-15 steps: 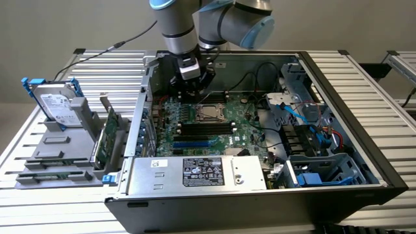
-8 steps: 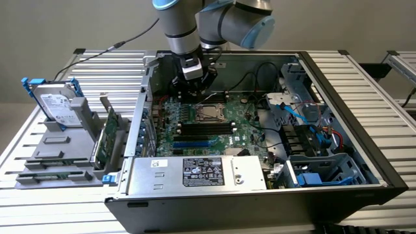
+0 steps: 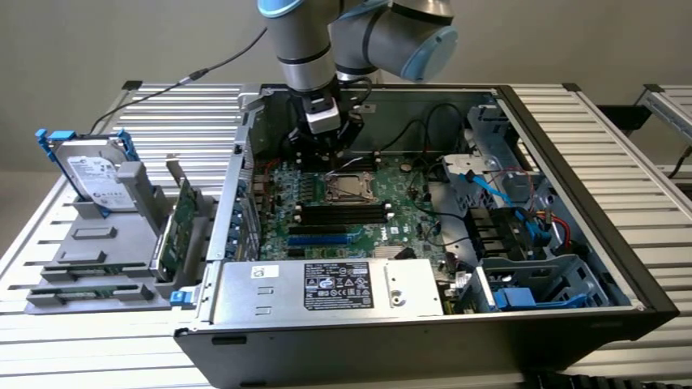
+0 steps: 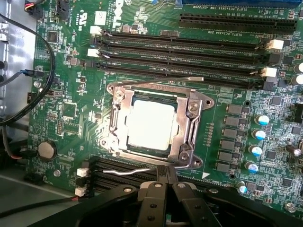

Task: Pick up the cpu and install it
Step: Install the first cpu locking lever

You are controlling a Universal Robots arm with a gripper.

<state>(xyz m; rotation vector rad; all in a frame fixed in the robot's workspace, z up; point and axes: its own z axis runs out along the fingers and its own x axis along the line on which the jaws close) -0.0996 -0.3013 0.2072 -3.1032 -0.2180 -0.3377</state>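
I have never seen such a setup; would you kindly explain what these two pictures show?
The grey machine with blue joints is a robot arm reaching into an open computer case on a slatted metal table. One picture looks on from outside; the other comes from a camera on the arm's wrist, facing the green motherboard. The silver square is the cpu, sitting in its socket frame. The black tool is shut beside that frame and appears to hold nothing. On the exterior view's left, a grey rack carries a hard drive and a circuit card.
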